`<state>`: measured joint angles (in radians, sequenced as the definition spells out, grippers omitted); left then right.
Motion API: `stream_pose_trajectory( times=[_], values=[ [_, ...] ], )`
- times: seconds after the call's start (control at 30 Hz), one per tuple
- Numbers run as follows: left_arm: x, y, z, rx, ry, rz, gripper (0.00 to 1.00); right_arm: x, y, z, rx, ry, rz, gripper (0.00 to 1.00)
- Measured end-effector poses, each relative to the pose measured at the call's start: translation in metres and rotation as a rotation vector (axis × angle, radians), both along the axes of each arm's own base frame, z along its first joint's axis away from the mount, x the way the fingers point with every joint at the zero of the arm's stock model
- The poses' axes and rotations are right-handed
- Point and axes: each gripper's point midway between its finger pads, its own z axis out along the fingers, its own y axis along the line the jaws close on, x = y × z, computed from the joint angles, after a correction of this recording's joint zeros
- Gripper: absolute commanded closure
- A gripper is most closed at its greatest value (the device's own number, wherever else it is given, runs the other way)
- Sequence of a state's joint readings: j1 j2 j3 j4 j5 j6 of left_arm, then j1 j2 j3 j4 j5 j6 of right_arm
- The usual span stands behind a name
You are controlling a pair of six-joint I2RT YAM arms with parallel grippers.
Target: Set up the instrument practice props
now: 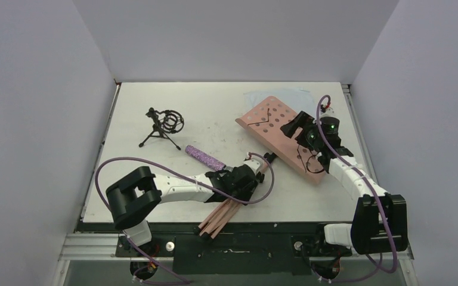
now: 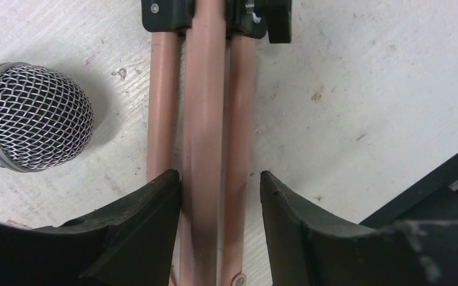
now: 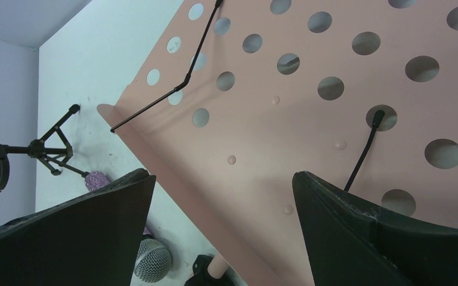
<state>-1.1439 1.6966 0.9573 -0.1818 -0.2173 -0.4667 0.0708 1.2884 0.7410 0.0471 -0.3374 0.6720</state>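
The pink music stand lies flat on the table. Its perforated desk (image 1: 268,125) is at the right and its folded legs (image 1: 217,217) reach past the near edge. My left gripper (image 1: 251,176) is open and straddles the folded legs (image 2: 203,119); its left finger touches the middle tube and the right finger stands apart. My right gripper (image 1: 295,130) is open wide, just above the desk (image 3: 286,119). The purple glitter microphone (image 1: 204,158) lies beside the left gripper, its grey head (image 2: 33,116) next to the legs. The black mic holder (image 1: 164,125) stands at the back left. No sheet-music pages show clearly.
A pale bluish patch (image 1: 280,95) lies on the table behind the desk. Two thin black wire page holders (image 3: 173,89) lie across the desk face. White walls enclose the table on three sides. The black front rail (image 1: 244,229) runs under the leg tips.
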Motion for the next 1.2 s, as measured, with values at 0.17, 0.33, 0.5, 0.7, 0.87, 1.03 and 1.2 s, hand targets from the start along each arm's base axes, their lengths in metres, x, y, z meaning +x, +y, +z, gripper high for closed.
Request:
stream_pose_trajectory(
  times=[0.17, 0.33, 0.5, 0.7, 0.87, 1.03, 1.2],
  values=[
    [0.01, 0.006, -0.007, -0.05, 0.037, 0.045, 0.63, 0.002, 0.002, 0.006, 0.009, -0.007, 0.009, 0.1],
    [0.023, 0.018, -0.005, -0.126, 0.071, 0.074, 0.67, 0.004, 0.003, 0.012, 0.012, -0.013, 0.013, 0.1],
    [0.034, 0.031, -0.003, -0.167, 0.091, 0.128, 0.74, 0.006, 0.0, 0.014, 0.009, -0.015, 0.007, 0.1],
    [0.046, 0.066, 0.0, -0.184, 0.086, 0.227, 0.76, 0.004, -0.004, 0.011, 0.005, -0.002, 0.001, 0.1],
    [0.043, 0.089, 0.003, -0.199, 0.084, 0.266, 0.76, 0.005, -0.009, 0.008, 0.025, 0.002, -0.003, 0.1],
    [0.041, 0.11, 0.003, -0.226, 0.099, 0.309, 0.71, 0.001, -0.012, -0.022, 0.11, 0.074, 0.006, 0.1],
    [0.038, 0.117, 0.003, -0.239, 0.111, 0.345, 0.59, -0.023, -0.029, -0.071, 0.21, 0.208, -0.046, 0.09]
  ],
)
